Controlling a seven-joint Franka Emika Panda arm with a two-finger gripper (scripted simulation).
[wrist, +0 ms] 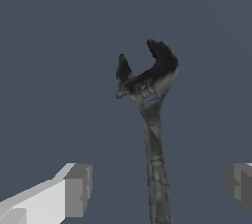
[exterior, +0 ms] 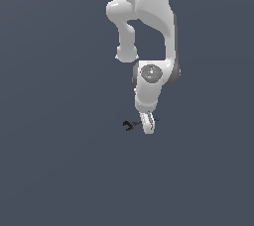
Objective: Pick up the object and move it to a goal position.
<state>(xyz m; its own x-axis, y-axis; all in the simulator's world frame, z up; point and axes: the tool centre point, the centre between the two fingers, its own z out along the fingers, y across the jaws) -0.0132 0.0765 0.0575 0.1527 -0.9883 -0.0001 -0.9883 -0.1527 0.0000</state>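
One wrench (wrist: 152, 120) between hand (wrist: 160, 186) fingers (spread wide)

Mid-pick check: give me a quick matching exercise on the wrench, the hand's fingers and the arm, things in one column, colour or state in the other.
Things:
1. wrench
2. fingers of the hand
3. arm

States:
A. white, reaching down from above
B. dark grey-black, open jaw at one end
C. spread apart, one on each side of the handle

Pairs: 1-B, 2-C, 3-A
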